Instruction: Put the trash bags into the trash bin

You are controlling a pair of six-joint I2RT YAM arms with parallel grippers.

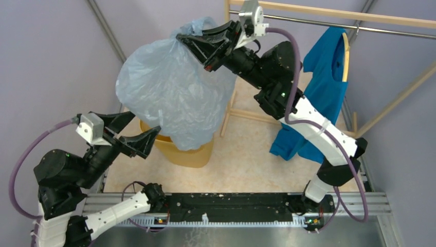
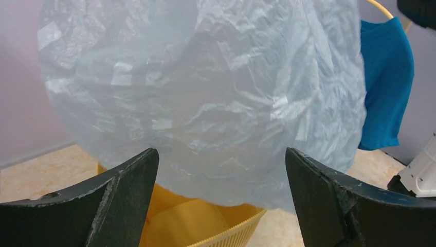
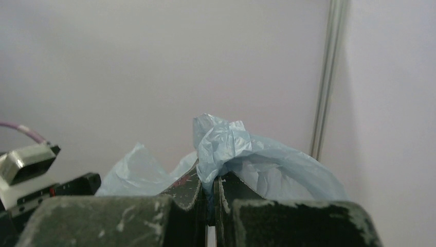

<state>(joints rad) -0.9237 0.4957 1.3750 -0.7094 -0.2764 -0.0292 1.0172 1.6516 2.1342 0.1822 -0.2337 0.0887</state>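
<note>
Trash bag (image 1: 172,87) pinched at its top in right claw (image 3: 211,188), jaws clamped on film; rest hangs down over trash bin (image 1: 198,157). Left claw (image 1: 147,122) spread wide beside bag, holding nothing.

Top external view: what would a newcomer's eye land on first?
A big pale blue trash bag hangs ballooned in mid-air. It is pinched at its top by the shut right gripper, and its lower end is over the mouth of the yellow trash bin. The left gripper stands wide open at the bag's lower left, holding nothing. A bright blue shirt hangs from the rail at the right rear.
</note>
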